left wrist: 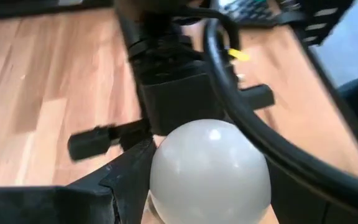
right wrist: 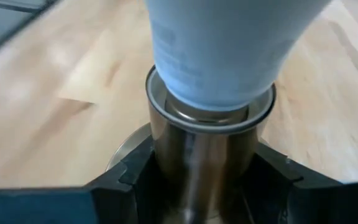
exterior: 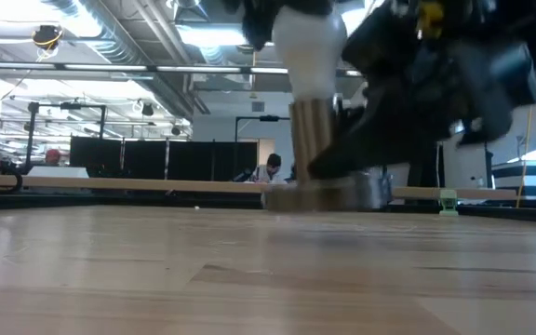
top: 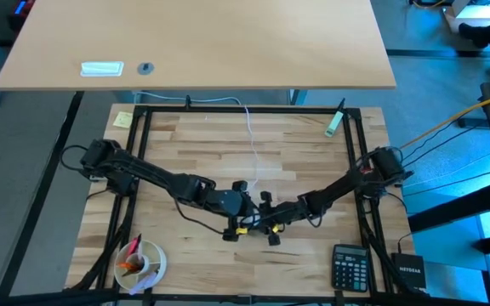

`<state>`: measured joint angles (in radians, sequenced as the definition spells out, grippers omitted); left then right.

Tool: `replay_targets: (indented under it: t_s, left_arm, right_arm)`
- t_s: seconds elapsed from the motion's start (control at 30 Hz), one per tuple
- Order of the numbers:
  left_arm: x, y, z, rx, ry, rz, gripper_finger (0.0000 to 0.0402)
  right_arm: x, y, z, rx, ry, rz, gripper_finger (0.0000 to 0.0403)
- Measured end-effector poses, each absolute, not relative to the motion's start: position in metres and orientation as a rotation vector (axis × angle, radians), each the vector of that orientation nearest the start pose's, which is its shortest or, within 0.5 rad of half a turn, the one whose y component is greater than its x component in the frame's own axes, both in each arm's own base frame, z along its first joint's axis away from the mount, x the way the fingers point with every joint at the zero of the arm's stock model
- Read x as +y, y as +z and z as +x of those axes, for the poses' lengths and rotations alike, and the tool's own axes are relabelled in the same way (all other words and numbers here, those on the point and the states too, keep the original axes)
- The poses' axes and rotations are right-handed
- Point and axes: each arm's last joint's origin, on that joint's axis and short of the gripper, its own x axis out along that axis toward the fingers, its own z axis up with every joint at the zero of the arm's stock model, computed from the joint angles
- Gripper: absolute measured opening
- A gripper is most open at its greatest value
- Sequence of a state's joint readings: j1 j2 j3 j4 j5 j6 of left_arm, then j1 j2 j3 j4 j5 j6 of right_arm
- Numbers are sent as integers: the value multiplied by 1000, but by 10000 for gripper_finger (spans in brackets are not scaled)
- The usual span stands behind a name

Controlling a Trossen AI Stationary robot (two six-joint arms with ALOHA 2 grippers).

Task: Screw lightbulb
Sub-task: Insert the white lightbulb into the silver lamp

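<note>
From above, both arms meet at the middle of the table (top: 185, 153), and the left gripper (top: 243, 206) and right gripper (top: 266, 223) hide the lightbulb almost completely.

In the low view the lightbulb (exterior: 307, 42) stands upright in a metal socket (exterior: 313, 140); its top is cut off by dark arm parts.

In the left wrist view the white dome (left wrist: 209, 168) sits between the left fingers (left wrist: 126, 171), closed on it.

In the right wrist view the right fingers (right wrist: 132, 171) clamp the socket tube (right wrist: 201, 155) directly under the bulb.
</note>
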<state>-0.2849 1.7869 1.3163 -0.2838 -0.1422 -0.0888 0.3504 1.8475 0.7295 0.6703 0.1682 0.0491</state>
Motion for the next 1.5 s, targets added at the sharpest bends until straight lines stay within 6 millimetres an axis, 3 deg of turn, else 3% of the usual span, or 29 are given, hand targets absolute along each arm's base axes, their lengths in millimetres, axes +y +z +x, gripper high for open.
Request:
replay_targets:
  t_s: [0.3,0.6,0.8,0.9,1.03,1.5]
  left_arm:
    - [-103,222,383,786,-72,63,255]
    - [-102,225,383,781,-76,61,259]
    - [-100,223,384,784,-74,47,301]
    - [-98,210,382,847,-68,65,318]
    - [-97,229,383,763,-71,48,325]
    - [-94,246,378,717,-73,40,326]
  right_arm:
    - [114,83,330,369,76,-20,179]
    - [114,81,330,368,72,-14,179]
    - [114,82,331,366,66,-12,179]
    - [112,81,332,368,49,-14,179]
    - [113,81,331,373,53,-12,179]
    - [113,80,330,382,65,-11,179]
